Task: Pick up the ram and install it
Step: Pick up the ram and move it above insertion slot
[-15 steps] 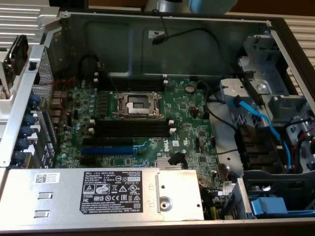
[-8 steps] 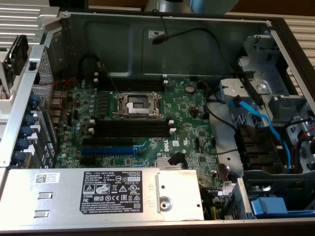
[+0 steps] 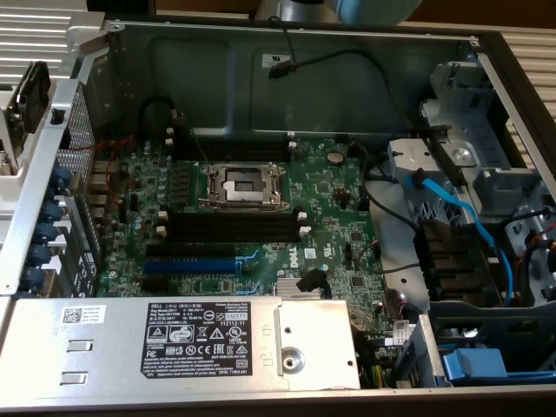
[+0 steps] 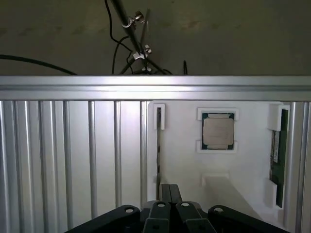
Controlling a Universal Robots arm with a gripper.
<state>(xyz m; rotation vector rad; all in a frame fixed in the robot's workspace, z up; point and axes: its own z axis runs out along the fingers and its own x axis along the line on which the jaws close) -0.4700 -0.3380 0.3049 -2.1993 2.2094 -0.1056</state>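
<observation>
1. In the wrist view, the gripper hung over a white tray, its fingers clenched together and grasping nothing.
2. The ram, a dark green strip with a pale label, stood on edge in white holders at one edge of the tray, well apart from the gripper.
3. A processor chip lay between the ram and a thin dark strip nearer the fingers. Whether that strip was another module could not be told.
4. A clean pickup would likely call for parted fingers centred over the ram's middle, closing on its flat faces and lifting straight out of the holders.
5. In the exterior view, black memory slots waited on the motherboard. Keeping the ram upright and parallel to a slot would likely help seating.
</observation>
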